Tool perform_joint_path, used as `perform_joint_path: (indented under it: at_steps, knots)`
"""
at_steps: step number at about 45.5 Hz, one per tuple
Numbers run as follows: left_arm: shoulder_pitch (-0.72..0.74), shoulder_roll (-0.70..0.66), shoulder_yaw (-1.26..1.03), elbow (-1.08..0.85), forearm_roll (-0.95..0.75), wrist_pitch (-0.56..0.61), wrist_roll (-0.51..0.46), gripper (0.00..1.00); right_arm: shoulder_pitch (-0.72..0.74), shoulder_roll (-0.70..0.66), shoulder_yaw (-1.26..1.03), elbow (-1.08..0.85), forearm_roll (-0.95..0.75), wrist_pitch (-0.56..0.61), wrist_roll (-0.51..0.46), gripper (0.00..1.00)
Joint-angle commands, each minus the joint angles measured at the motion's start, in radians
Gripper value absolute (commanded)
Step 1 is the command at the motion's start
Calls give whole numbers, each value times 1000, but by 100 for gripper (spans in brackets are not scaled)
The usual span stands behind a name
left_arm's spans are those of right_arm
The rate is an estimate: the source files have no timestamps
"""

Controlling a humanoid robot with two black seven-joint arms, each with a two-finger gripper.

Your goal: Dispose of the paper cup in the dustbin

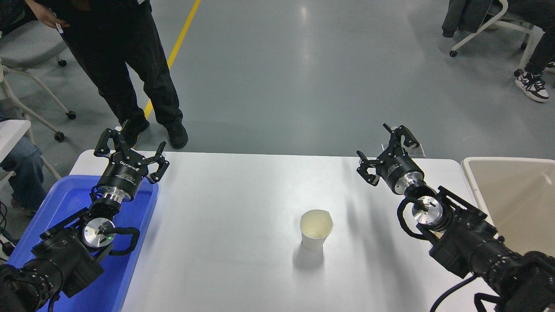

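Note:
The white paper cup [316, 229] stands upright on the white table [243, 242], a little right of its middle, cream inside showing. The beige dustbin [511, 195] with a thick white rim sits off the table's right edge. My right gripper [385, 148] is open and empty, raised near the table's far right, well beyond and to the right of the cup. My left gripper [131, 144] is open and empty, parked over the blue tray at the far left.
A blue plastic tray [65, 203] lies at the table's left edge under my left arm. A person in black trousers [125, 65] stands beyond the far left corner. Chairs and another person's legs [531, 65] are at the top right.

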Motion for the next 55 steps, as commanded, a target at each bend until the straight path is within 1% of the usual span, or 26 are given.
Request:
perform_joint_path:
  at_steps: [1,7,15,30,40,47,51,55]
  knots:
    - [1,0,0,0,0,0,1,100,-14,-105,-84,146,-114,-3,-1,100]
    - [1,0,0,0,0,0,0,100,-15,-152,-115,220,-197,-17,1,100]
    - [-1,0,0,0,2,-2,1,100,-12,-201,-166,272,-324,-22,1,100]
    - [-1,0,0,0,2,-2,1,100,-12,-273,-270,390,-647,-44,5,100]
    - [-1,0,0,0,2,0,0,100,-12,-324,-337,519,-849,-150,21,100]
    - [1,0,0,0,2,0,1,100,-12,-353,-419,556,-978,-201,73,100]
    - [-1,0,0,0,0,-2,1,100,-12,-381,-451,599,-1026,-222,94,100]
    - [-1,0,0,0,2,0,1,100,-12,-395,-472,631,-1038,-238,99,100]
